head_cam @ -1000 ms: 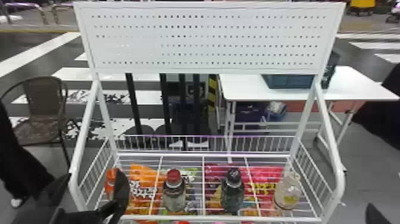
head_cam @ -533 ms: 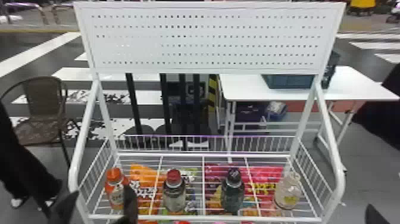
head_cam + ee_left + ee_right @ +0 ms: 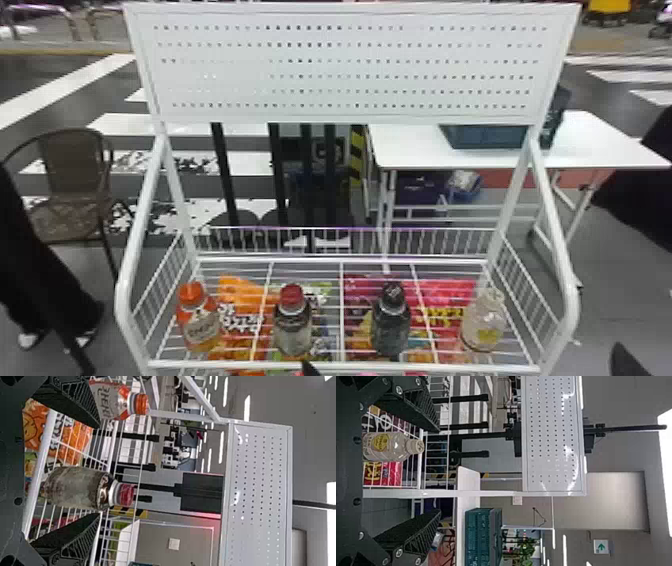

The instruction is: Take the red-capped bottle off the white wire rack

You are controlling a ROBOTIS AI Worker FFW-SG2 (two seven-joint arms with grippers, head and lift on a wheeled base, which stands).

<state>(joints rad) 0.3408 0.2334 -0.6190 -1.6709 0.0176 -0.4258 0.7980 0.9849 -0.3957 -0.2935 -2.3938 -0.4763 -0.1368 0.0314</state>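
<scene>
Striped dark floor (image 3: 50, 145) lay behind the white wire rack (image 3: 225, 365), whose basket held a row of bottles. Among them the red-capped bottle (image 3: 294, 320) stood upright near the basket's front rail. From that bottle, an orange-capped bottle (image 3: 196, 317) with a pale label stood at nine o'clock, and a black-capped bottle (image 3: 391, 320) at three o'clock, with a clear bottle (image 3: 482, 320) farther along that line, near the basket's side. An orange snack bag (image 3: 245, 292) and a pink snack bag (image 3: 450, 290) showed through the wires.

Between five and six o'clock from the red cap, the left gripper (image 3: 310, 370) poked up at the front rail. In the left wrist view its fingers were spread wide, unclenched, and the red-capped bottle showed in the gap between them. Between three and four o'clock, well apart, was the right gripper (image 3: 624, 361); its fingers, too, were parted and released in the right wrist view.

Over the basket, toward twelve o'clock, rose a perforated white panel (image 3: 425, 115). Farther back, between one and two o'clock, a white table (image 3: 590, 145) carried a dark teal crate (image 3: 487, 136), while a brown chair (image 3: 70, 165) stood at ten o'clock.
</scene>
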